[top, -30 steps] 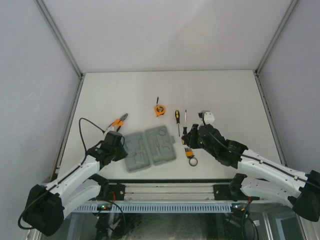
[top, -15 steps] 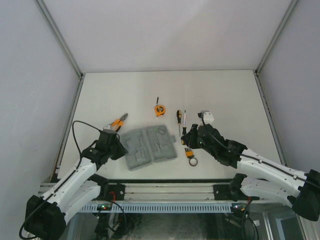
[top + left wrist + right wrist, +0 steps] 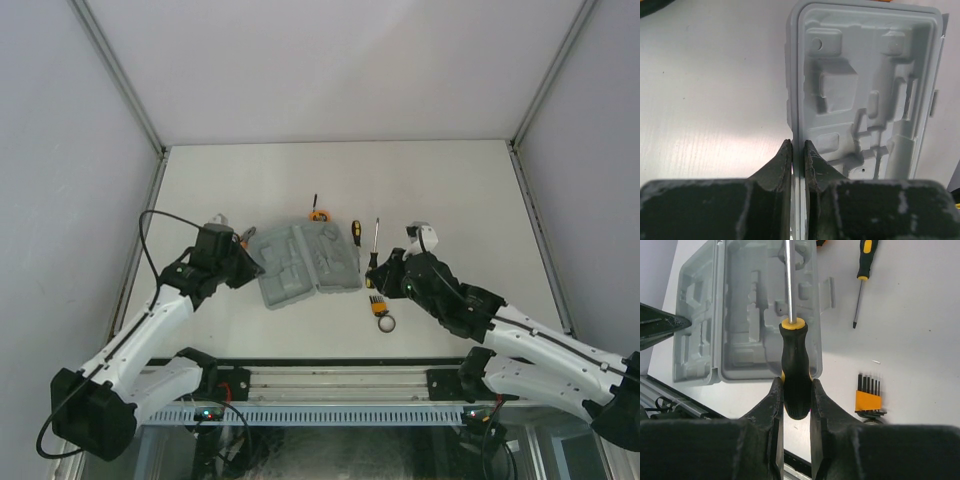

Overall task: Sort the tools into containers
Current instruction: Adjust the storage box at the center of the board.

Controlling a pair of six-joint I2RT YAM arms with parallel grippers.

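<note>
- White shells are covering the left arm [image 3: 140, 335] and the right arm [image 3: 545, 335], with black joints breaking them up.
- A thin black cable [image 3: 140, 240] is looping off the left arm.
- The left fingers [image 3: 777, 164] are showing dark, scuffed wedges.
- The right fingers [image 3: 772, 401] are looking equally dark and worn.
- Small green and red lights [image 3: 207, 412] are glowing below the arms.
</note>
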